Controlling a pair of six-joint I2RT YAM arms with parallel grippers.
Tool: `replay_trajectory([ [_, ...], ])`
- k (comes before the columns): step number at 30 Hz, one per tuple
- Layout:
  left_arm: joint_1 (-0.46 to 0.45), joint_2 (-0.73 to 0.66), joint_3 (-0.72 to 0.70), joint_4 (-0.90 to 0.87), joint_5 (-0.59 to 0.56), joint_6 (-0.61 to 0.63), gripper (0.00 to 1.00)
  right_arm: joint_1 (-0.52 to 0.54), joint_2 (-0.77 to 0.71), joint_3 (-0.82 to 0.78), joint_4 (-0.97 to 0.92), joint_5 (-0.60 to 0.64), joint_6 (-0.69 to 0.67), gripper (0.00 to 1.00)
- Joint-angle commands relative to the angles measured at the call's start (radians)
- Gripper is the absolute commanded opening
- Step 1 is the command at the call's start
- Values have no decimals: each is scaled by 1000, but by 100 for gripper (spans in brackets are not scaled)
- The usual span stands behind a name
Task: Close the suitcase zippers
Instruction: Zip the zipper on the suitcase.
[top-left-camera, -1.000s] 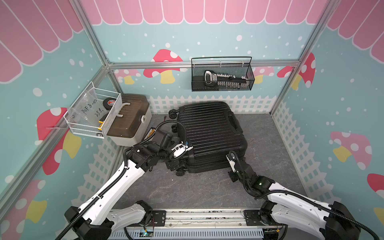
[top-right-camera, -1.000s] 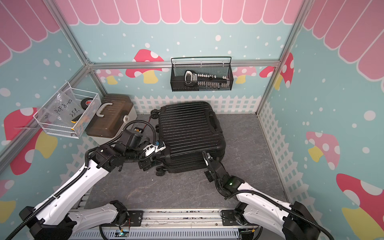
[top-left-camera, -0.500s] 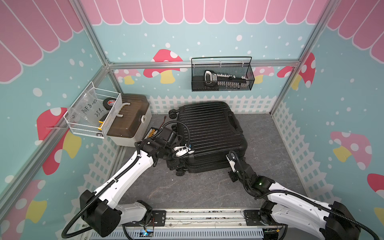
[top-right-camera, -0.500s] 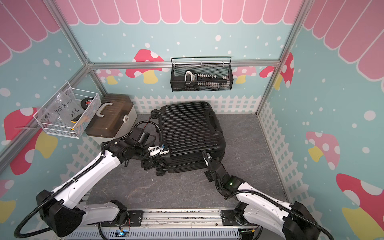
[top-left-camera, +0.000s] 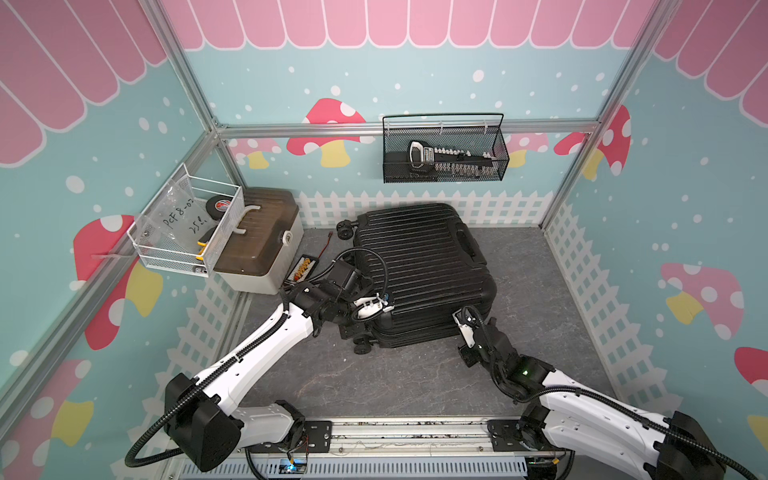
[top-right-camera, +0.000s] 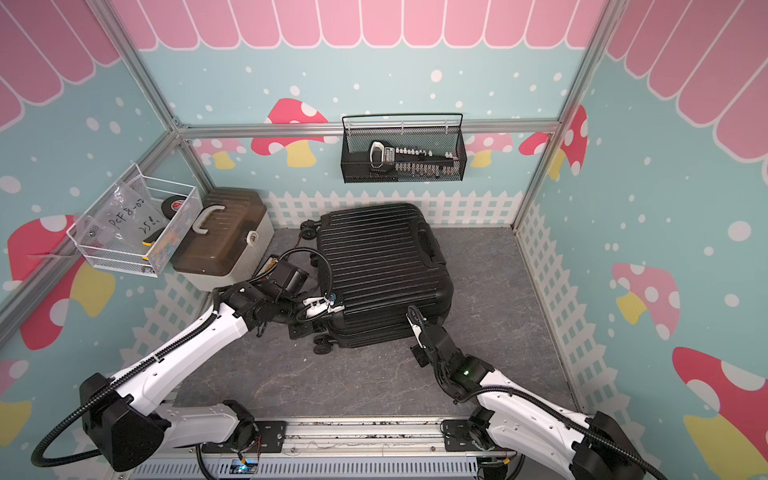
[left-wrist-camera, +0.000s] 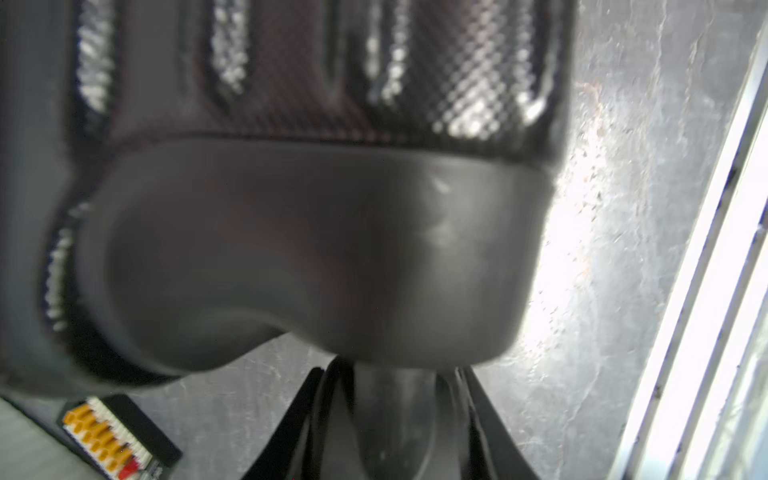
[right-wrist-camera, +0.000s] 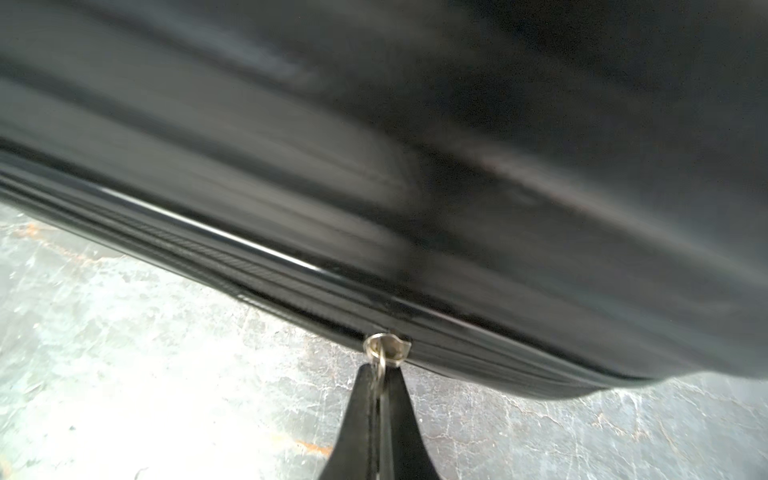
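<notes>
Pinching the pull: the right gripper (right-wrist-camera: 380, 376) has its fingers pressed together on the thin metal tab hanging from the silver slider (right-wrist-camera: 386, 345).
Suitcase: the suitcase (top-left-camera: 419, 266) lies flat on the grey floor (top-left-camera: 374, 386) with its shells together, near the beige box (top-left-camera: 257, 249).
Zippers: the zippers (right-wrist-camera: 291, 286) run along the seam on the case's near side. The slider sits toward the right arm's corner. The view is too blurred to tell which stretch is already joined.
Left gripper: the left gripper (top-left-camera: 374, 306) is at the near wheel corner. Its fingers (left-wrist-camera: 299, 432) stand either side of a dark rounded part (left-wrist-camera: 395, 415) of the case, close against it. Most likely they clamp it.
Risk, slip: the tab is small and smooth, so a pull angled away from the seam would likely drag it out of the pinch.
Risk, drift: the case lies flat on a slick floor. If the left side is not truly braced, the pull may drag the whole case instead of moving the slider.
Risk, corner: the slider may jam at the rounded corner.
Change from a second ago: the left arm has swung its elbow and reached closer to the wheel corner. The right arm and the suitcase sit as before.
</notes>
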Motion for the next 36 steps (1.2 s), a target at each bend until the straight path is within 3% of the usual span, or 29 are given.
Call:
replay_trajectory([
  [1, -37, -29, -5, 115, 12, -221, 20, 8, -47, -16, 127, -166, -70, 0],
  [7, -110, -56, -9, 307, -64, -522, 19, 8, -25, -21, 179, -292, -102, 0],
  [13, -226, -34, -16, 462, -167, -667, 19, 10, 33, -8, 247, -374, -93, 0],
  [18, -268, -14, -36, 549, -233, -782, 19, 16, 68, -1, 281, -403, -75, 0],
  [24, -313, 31, -58, 635, -151, -841, 19, 32, 86, -10, 320, -452, -66, 0],
  [28, -325, 62, -55, 687, -22, -859, 18, 49, 107, -10, 340, -487, -68, 0],
  [33, -336, 88, -43, 706, 68, -842, 18, 63, 116, -10, 341, -451, -62, 0],
  [36, -338, 79, -39, 673, 65, -812, 29, 63, 88, -26, 325, -380, -41, 0],
])
